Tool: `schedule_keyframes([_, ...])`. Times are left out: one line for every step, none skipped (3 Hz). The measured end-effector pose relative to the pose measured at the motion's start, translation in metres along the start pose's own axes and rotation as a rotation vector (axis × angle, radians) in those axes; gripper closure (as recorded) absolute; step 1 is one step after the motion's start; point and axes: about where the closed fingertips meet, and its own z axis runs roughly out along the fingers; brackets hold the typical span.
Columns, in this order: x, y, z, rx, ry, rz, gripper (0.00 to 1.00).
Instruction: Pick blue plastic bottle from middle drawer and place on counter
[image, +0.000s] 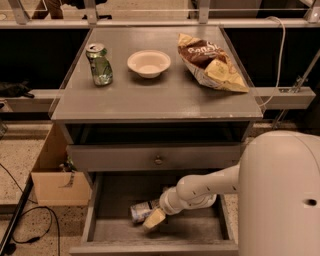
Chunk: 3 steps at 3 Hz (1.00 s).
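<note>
Inside middle drawer (200, 231), hand (154, 219) beside bottle (140, 211)

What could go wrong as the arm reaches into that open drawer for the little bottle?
The bottle lies on its side in the drawer, with the gripper right at it; a nudge might roll it away. Lifting out, the arm could bump the closed drawer front just above. On the counter, the can, bowl and chip bag stand at the back, so a careless set-down might knock one.
</note>
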Motion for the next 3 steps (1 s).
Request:
schedule_keyframes([0.0, 0.0, 0.0, 0.0, 0.0, 0.0, 0.24])
schedule_keyframes([0.0, 0.0001, 0.0001, 0.0, 0.0, 0.0, 0.47])
schedule_keyframes([0.0, 0.0001, 0.0001, 0.0, 0.0, 0.0, 0.71])
